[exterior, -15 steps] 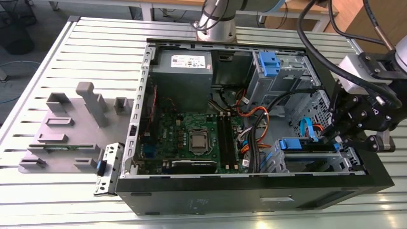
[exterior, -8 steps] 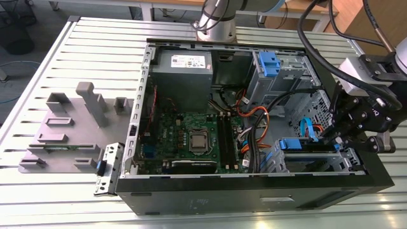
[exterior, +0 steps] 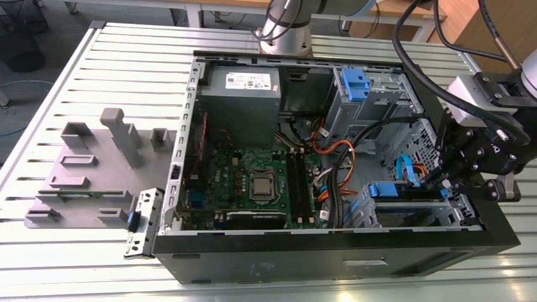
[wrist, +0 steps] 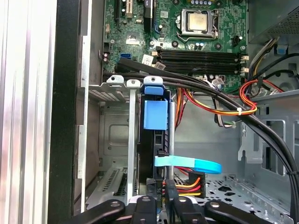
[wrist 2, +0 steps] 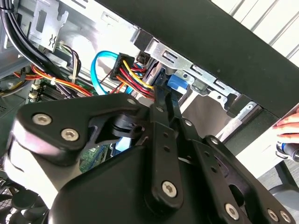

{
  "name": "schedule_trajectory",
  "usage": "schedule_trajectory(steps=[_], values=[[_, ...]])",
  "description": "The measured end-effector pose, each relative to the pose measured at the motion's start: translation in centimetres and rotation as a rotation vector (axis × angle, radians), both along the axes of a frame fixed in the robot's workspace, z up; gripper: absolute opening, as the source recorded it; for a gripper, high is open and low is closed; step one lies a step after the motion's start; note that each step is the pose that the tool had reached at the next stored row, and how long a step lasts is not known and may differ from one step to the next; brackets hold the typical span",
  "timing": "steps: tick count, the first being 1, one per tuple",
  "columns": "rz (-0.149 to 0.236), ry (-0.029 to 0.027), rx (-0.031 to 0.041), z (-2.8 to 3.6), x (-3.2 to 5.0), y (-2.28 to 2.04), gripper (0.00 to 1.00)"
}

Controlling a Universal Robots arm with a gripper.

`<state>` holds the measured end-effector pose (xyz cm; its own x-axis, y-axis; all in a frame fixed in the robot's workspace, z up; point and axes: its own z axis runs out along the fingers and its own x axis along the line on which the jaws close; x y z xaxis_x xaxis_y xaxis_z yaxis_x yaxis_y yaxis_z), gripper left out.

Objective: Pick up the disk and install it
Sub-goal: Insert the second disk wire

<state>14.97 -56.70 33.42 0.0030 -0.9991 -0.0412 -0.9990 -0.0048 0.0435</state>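
A pale slatted metal table [exterior: 126,69] carries everything, with bare floor and the legs of other furniture beyond it at the top of the exterior view. On the table lies an open black computer case [exterior: 336,251], and toward the exterior view's left sits a grey fixture plate [exterior: 92,170] with upright blocks. Inside the case are the grey power supply [exterior: 239,94] and the green motherboard [exterior: 251,182]. The black gripper [exterior: 451,182] hangs over the case's corner at the exterior view's right, above the lower metal bay [wrist: 112,140]. The disk [wrist: 155,114] stands on edge in that bay, so only a dark narrow side and its blue plastic bracket show; its label face is hidden. The fingers [wrist: 150,193] are drawn narrow and clasp the disk's near edge between them. In the second wrist view the gripper [wrist 2: 163,95] covers most of the disk [wrist 2: 177,82], leaving a blue corner. A light blue flat cable [wrist: 191,164] curls just beside the disk, above red, yellow and black wires. A person's hand [wrist 2: 290,125] is cut off at the frame edge.
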Motion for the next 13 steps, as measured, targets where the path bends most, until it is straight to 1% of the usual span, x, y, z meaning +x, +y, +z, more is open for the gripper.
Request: schedule_trajectory(steps=[13], values=[[0.000, 0.0000, -0.0014, 0.00, 0.00, 0.00, 0.16]])
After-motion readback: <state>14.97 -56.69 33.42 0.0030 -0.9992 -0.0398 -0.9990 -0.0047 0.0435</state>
